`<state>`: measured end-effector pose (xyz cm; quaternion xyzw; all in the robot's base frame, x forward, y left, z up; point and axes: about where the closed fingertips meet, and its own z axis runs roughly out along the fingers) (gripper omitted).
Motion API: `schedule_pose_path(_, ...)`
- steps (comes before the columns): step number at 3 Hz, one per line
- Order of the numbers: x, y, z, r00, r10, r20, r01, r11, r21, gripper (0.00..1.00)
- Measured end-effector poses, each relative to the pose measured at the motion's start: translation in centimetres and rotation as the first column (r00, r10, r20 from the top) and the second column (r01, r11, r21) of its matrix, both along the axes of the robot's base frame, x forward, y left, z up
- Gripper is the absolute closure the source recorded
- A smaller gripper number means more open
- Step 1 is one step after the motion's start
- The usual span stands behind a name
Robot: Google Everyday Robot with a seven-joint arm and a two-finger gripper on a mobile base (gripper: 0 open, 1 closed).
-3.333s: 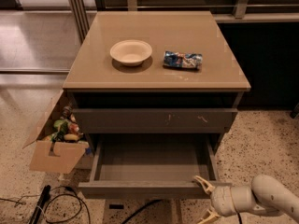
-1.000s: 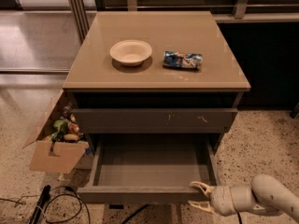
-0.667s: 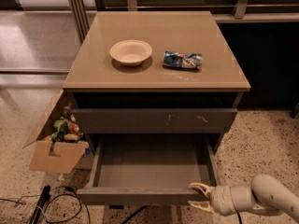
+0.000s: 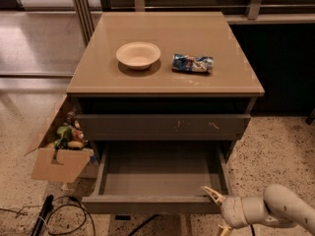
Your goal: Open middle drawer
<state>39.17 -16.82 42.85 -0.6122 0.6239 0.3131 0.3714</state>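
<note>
Drawer (image 4: 156,177) looks well out; my pincer (image 4: 219,211) sits spread open at its front right corner, gripping nothing, I'd retreat straight back

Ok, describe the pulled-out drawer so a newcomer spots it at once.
Start at the tan-topped cabinet by the cardboard box. Below its scratched closed front sits the middle drawer. It alone is pulled out, with the gripper, jaws open, at its front right corner.
</note>
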Motion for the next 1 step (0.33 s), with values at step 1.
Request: schedule_pose_path(1,0.0,0.0,0.0,1.0,0.0,0.0,0.0,1.0,0.0,0.0)
